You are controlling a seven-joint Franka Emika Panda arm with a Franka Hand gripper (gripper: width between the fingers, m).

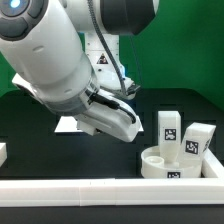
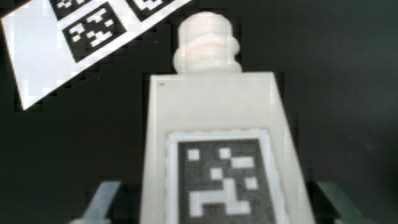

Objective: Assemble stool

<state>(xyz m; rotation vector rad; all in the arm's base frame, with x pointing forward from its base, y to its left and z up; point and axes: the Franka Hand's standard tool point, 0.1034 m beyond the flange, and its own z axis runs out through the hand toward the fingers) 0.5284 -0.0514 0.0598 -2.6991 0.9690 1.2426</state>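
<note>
In the wrist view a white stool leg with a black-and-white tag lies between my gripper's two fingers. Its ribbed peg points away from the wrist. The gripper is shut on this leg. The exterior view shows the gripper above the dark table, holding the leg tilted, to the exterior view's left of the round white seat. Two other tagged legs stand on the seat at the exterior view's right, one upright and one tilted.
The marker board lies flat on the table beyond the held leg, and shows under the arm. A long white border rail runs along the front edge. A small white piece sits at the exterior view's left edge.
</note>
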